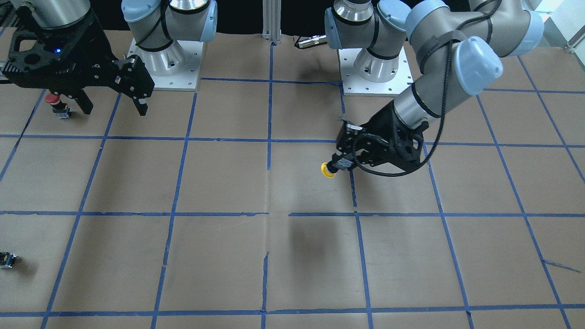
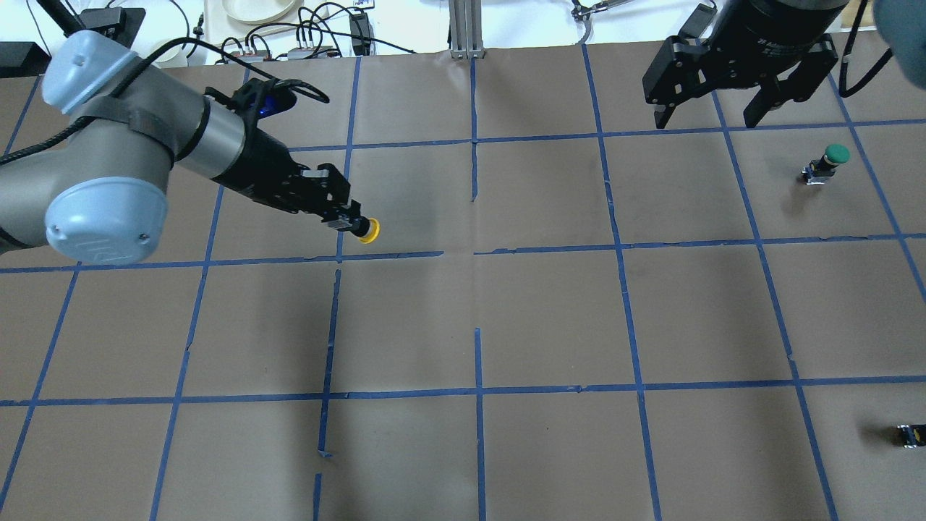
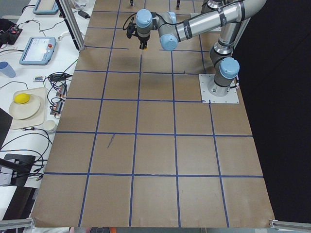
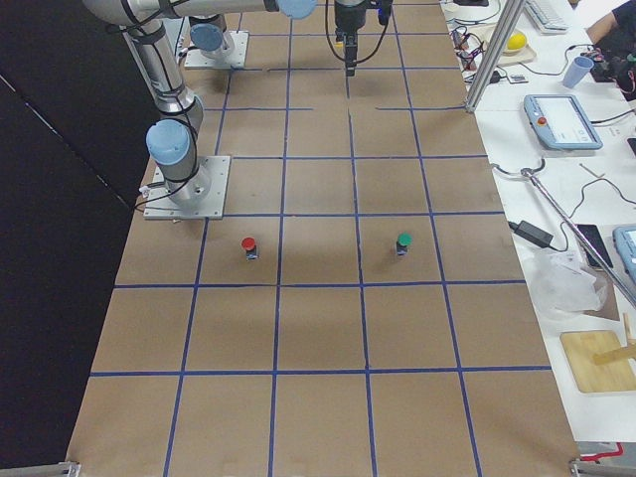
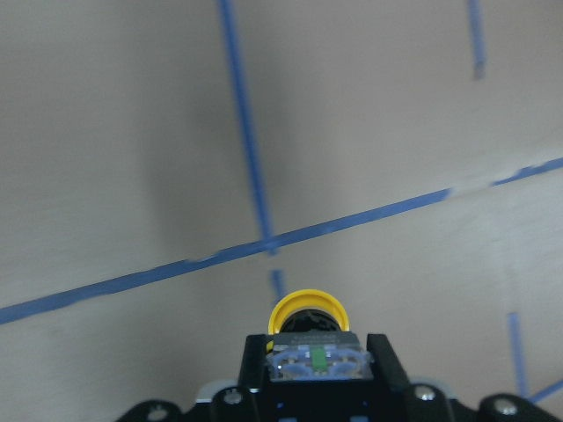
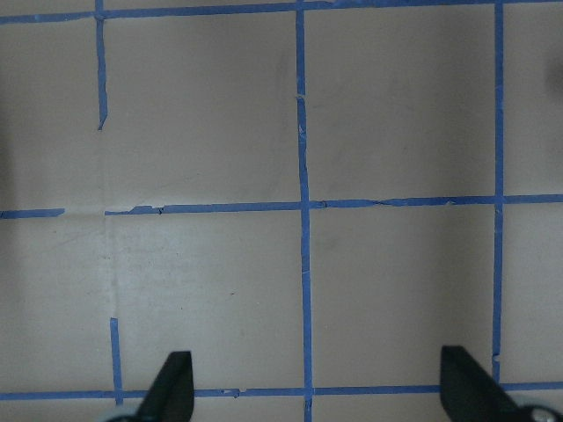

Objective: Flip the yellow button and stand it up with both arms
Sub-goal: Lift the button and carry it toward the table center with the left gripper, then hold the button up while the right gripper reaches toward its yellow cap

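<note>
2 arms work over 1 taped table (image 2: pixel 550 325). From the left base (image 1: pixel 397 84) the left arm (image 2: pixel 123 166) reaches out, gripper pointing mostly down; the right arm (image 1: pixel 176 20) sits well off to the robot's right of that base. Clamped on the yellow button (image 2: pixel 369 230) by its body is the left gripper (image 2: pixel 351 223). The cap pokes out past the fingertips, just forward of the left base on the operators' side. Its shadow (image 1: pixel 313 228) lies apart, so it's prob. off the surface. Far from that base, the right gripper (image 1: pixel 115 109) hangs spread wide and empty.

Step in hand, I'd judge: hand-over. Bring the right gripper in w/ jaws wide, close on the cap end, and only then release the left. It's a small part, so square up or it may twist out. Then turn it cap-up and set it on the body's flat end.

Left wrist cam shows the body's clear end w/ a green tab seated between the fingers; overhead shows mostly cap. Front cam catches a red button (image 1: pixel 52 99) by the right gripper; overhead hides it but shows a green button (image 2: pixel 835 153).
</note>
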Tool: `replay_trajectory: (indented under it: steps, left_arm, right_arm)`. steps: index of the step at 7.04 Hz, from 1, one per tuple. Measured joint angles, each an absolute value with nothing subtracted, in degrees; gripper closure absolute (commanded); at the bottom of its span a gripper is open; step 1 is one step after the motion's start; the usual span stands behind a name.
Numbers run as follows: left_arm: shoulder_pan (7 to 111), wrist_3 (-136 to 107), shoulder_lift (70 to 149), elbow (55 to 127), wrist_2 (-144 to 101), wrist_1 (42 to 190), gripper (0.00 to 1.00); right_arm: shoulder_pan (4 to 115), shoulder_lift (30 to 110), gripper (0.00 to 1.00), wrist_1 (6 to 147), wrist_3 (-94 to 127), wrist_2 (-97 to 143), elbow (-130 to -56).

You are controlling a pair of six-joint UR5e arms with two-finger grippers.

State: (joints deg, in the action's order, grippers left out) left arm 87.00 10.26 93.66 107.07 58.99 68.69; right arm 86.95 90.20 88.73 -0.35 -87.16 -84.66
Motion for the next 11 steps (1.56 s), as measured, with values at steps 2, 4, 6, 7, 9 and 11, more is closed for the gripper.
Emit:
replay_trajectory:
  steps: [2, 4, 6, 7, 9, 11]
  left_arm:
    - [91.78, -0.84, 93.33, 107.31, 45.52, 66.77, 1.00]
    - [92.54, -5.09, 93.49, 107.22, 30.61, 66.21, 1.00]
    - [92.61, -6.72, 94.17, 107.15, 18.54, 66.26, 1.00]
    - [92.59, -7.61, 94.81, 106.89, 14.65, 66.28, 1.00]
    - [92.55, -10.90, 95.27, 106.02, 11.23, 66.05, 1.00]
    - [92.33, -12.94, 95.51, 105.36, 8.71, 65.94, 1.00]
  right_arm:
    - [79.62, 90.36, 0.00, 86.88, -5.09, -81.61, -84.12]
    - [70.13, 90.37, 0.00, 83.59, -9.68, -72.80, -84.23]
    - [61.92, 90.26, 0.00, 74.22, -13.38, -60.89, -84.67]
    - [59.86, 90.00, 0.00, 67.57, -15.56, -53.72, -85.20]
    - [59.82, 88.27, 0.00, 55.96, -20.76, -41.04, -86.95]
    - [63.13, 87.08, 0.00, 53.39, -23.83, -33.47, -87.60]
